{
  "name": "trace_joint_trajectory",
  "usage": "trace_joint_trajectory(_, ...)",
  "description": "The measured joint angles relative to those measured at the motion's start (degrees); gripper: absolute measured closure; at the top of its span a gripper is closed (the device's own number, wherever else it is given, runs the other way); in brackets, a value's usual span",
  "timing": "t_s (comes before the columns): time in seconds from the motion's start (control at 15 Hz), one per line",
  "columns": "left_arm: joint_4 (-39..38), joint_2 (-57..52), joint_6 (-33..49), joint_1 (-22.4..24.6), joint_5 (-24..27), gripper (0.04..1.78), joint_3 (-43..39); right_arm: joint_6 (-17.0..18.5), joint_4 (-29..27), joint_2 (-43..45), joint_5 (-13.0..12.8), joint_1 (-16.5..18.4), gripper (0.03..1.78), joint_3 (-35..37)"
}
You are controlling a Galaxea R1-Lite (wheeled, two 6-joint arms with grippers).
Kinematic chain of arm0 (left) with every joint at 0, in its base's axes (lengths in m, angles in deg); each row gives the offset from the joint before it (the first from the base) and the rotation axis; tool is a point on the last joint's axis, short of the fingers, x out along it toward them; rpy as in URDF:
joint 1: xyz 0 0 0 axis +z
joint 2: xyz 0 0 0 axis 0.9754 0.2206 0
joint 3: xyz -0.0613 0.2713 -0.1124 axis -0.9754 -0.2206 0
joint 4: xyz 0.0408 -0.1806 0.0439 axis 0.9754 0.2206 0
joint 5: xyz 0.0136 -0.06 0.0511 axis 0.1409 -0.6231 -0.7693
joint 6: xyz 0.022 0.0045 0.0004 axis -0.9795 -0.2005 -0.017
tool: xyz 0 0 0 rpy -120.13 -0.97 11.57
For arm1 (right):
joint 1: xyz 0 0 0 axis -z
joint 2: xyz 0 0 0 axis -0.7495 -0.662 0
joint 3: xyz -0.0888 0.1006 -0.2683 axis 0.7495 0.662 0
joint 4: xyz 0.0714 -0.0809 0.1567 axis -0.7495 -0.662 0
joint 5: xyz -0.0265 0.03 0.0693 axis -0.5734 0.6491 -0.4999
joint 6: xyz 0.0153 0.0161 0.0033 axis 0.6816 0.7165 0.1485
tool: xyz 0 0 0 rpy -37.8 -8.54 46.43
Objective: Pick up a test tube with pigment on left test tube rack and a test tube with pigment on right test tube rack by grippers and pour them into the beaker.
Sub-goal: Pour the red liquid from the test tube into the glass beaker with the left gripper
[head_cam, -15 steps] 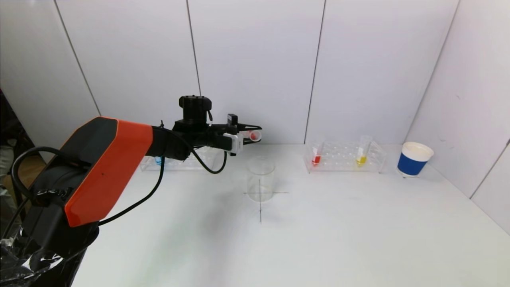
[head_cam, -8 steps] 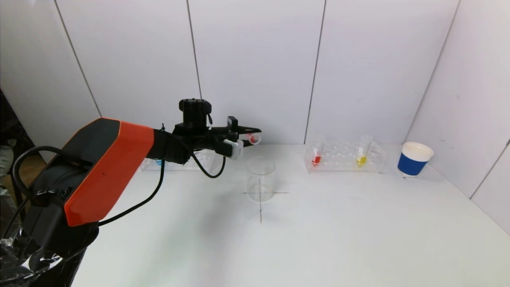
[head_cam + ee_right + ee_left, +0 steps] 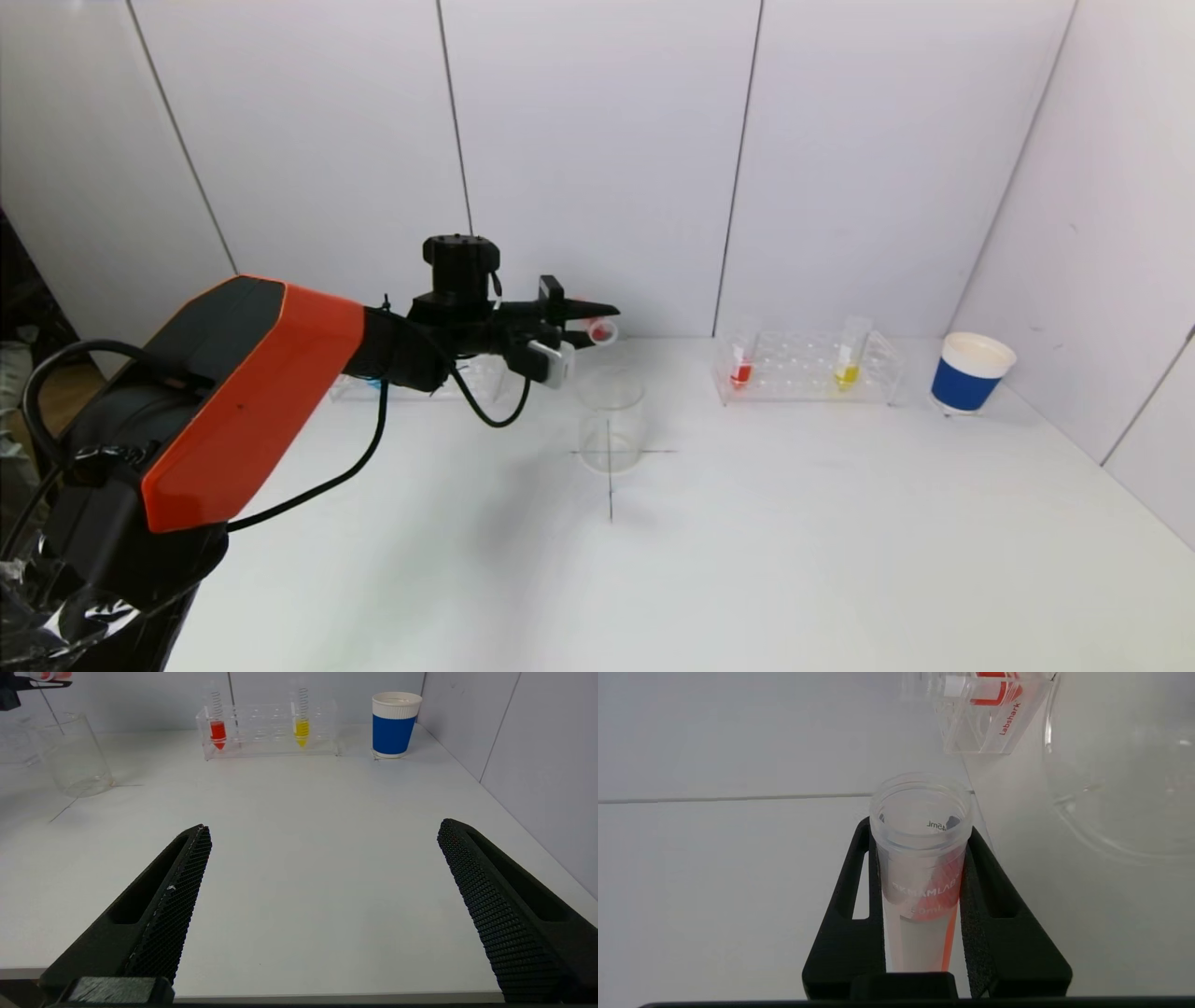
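At centre-left of the head view the left hand (image 3: 586, 322) is clamped on a test tube (image 3: 600, 329) of red pigment, held nearly level, its mouth just above and behind the beaker (image 3: 611, 422) at mid-frame on the bench (image 3: 747, 541). If the tilt comes before the mouth clears the rim, I'd expect pigment to spill. Farther right, the right rack (image 3: 808, 369) holds two tubes; the right hand (image 3: 322, 905) gapes empty.

The left arm reaches forward and toward the middle, its wrist rolled so the left end effector (image 3: 590, 322) lies nearly level — fingers (image 3: 994, 905) clamped tight on what they carry. The right end effector (image 3: 322, 905) is held back and well above the table, fingers spread wide, holding nothing.
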Motion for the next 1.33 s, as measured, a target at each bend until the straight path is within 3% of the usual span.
trace_joint_trajectory(1.33, 0.0, -1.4, -14.4, 0.0, -0.3, 1.35, -1.3, 0.0, 0.0, 0.0, 0.0, 0.0, 0.05, 0.0)
